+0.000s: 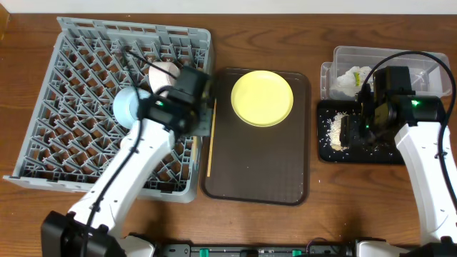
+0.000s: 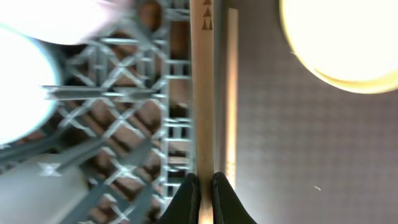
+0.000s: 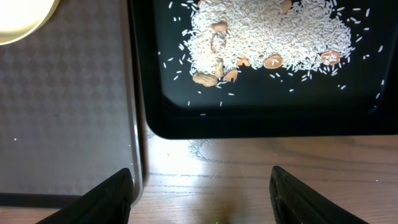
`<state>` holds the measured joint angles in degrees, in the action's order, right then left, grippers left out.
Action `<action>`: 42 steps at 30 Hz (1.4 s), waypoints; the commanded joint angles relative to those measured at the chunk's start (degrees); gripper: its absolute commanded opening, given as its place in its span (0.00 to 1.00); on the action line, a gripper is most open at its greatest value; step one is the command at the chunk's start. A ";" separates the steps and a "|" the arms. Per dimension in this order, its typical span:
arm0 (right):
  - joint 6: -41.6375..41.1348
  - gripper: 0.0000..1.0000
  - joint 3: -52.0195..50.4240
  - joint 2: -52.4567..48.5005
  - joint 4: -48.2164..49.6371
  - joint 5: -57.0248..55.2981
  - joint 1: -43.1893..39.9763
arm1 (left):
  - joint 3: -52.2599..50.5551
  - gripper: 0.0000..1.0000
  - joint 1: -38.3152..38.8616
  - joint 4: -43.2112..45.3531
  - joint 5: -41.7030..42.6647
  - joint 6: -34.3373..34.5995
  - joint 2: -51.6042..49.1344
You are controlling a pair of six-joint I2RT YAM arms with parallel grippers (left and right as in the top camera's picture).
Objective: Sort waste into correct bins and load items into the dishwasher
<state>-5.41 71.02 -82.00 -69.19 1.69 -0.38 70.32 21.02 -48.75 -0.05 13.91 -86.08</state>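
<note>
My left gripper (image 1: 208, 108) (image 2: 206, 186) is shut on one wooden chopstick (image 2: 203, 93) at the seam between the grey dish rack (image 1: 64, 121) (image 2: 124, 137) and the brown tray. A second chopstick (image 2: 231, 93) lies beside it on the tray; overhead they show as two thin sticks (image 1: 210, 146). The light blue bowl (image 1: 127, 106) and the cream-white bowl (image 1: 163, 71) sit in the rack. The yellow plate (image 1: 262, 98) (image 2: 348, 43) lies on the brown tray. My right gripper (image 1: 350, 132) (image 3: 202, 199) is open and empty over the black tray (image 1: 371, 153) (image 3: 261, 118), which holds the rice scraps (image 1: 334, 131) (image 3: 267, 31). The wrapper (image 1: 355, 77) is in the clear tub (image 1: 389, 56). The white cup is in the rack, partly in view.
The brown serving tray (image 1: 257, 164) (image 3: 62, 112) (image 2: 298, 143) lies between the rack and the bins, its right edge close to the black tray. Bare wood shows in front of the black tray (image 3: 249, 168).
</note>
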 commanded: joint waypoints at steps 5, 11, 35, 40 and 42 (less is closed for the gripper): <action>0.57 0.68 0.85 0.74 0.37 0.26 -0.35 | 0.63 0.06 -3.61 1.33 1.29 -5.38 -2.69; 0.59 0.68 0.85 0.74 0.37 0.24 -0.35 | 0.61 0.14 -3.61 1.95 0.83 -5.60 -7.48; 0.57 0.69 0.85 0.74 0.63 0.26 -0.35 | -2.25 0.57 9.70 4.09 1.66 8.15 -5.68; 0.57 0.69 0.85 0.74 0.55 0.28 -0.35 | -2.25 0.57 12.07 6.21 -0.59 9.20 -11.93; 0.55 0.69 0.85 0.74 0.39 0.26 -0.35 | -2.25 0.57 12.35 7.23 -0.68 9.35 -14.34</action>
<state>-5.41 71.02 -82.00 -68.75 1.69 -0.38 68.79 32.91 -42.52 1.72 21.26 -97.14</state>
